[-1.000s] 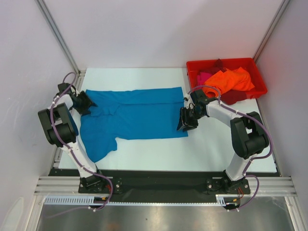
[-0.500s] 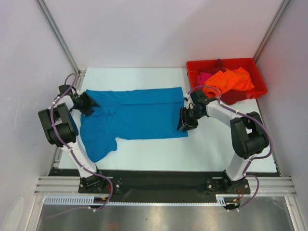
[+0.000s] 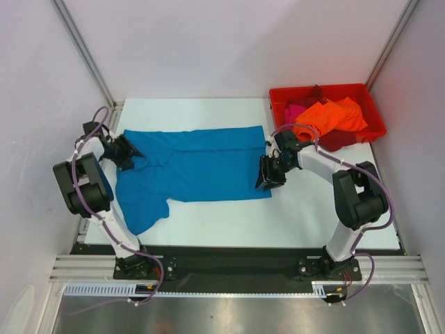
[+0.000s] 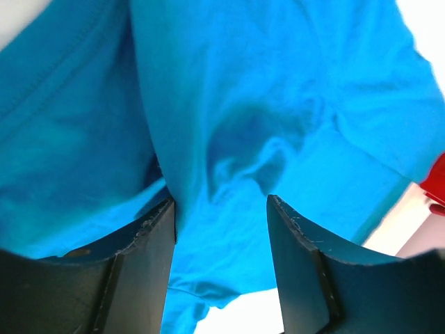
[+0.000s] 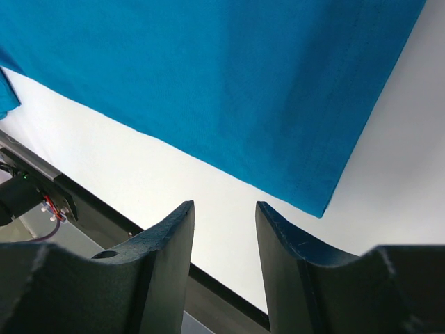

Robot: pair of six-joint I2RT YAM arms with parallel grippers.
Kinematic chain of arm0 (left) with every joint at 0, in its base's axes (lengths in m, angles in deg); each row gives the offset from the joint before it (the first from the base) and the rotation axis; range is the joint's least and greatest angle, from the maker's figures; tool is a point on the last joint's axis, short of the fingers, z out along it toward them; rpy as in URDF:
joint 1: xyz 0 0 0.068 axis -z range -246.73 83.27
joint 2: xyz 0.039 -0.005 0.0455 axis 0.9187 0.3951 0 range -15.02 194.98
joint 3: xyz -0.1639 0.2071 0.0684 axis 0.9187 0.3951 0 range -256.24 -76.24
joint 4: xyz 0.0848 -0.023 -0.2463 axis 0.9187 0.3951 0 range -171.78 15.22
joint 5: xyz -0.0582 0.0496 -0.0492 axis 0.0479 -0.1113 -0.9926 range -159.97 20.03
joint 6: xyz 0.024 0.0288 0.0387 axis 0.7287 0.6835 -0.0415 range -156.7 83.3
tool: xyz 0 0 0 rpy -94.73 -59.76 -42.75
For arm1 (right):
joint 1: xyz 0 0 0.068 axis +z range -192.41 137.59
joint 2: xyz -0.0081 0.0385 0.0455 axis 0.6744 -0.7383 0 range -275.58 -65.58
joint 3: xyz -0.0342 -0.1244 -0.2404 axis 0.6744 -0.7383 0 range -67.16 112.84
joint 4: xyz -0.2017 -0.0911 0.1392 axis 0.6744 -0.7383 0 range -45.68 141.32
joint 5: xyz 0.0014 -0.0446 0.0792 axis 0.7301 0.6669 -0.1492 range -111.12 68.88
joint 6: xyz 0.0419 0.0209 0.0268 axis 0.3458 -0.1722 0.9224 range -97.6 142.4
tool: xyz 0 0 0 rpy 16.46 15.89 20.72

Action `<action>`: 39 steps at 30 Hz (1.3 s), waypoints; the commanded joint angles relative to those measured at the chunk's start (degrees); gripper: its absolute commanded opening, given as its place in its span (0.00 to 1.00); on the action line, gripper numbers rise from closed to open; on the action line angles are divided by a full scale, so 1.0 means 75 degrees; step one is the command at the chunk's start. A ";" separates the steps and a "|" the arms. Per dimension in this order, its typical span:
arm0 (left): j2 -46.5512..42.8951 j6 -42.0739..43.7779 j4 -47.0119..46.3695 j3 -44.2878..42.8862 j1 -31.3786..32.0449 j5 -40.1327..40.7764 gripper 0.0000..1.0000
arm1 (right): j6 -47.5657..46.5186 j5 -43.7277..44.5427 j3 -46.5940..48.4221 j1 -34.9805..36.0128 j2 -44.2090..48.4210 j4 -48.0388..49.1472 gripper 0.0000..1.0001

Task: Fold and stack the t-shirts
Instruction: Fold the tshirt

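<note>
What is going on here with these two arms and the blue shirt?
Two robot arms are working on a teal-blue t-shirt spread on the white table. The left hand is over its left end, the right hand above its hem corner; both are open. An orange t-shirt and a pink t-shirt lie in the red bin.

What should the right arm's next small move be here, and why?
Probably nudge the right gripper sideways onto the near hem corner of the teal t-shirt, then close. Its jaws stand open over bare table, with that corner just beside them, while the open left gripper sits over cloth at the shirt's other end.
</note>
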 commanded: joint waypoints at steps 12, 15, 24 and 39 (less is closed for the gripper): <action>-0.0903 -0.0686 -0.0373 0.0791 -0.0492 0.0233 0.61 | -0.0024 -0.0007 -0.0016 0.0052 0.0250 0.0044 0.46; -0.0751 -0.0708 -0.0443 0.0803 -0.0504 0.0456 0.62 | -0.0013 -0.0053 -0.0017 0.0040 0.0227 0.0056 0.46; -0.0866 -0.0650 -0.0877 0.0826 -0.0469 0.1077 0.50 | 0.0163 -0.0147 0.0555 0.0192 -0.0019 0.0149 0.45; -0.2520 -0.0580 -0.0830 0.1096 0.0339 0.1852 0.44 | 0.3534 -0.0324 0.4328 0.2078 -0.3085 0.4846 0.41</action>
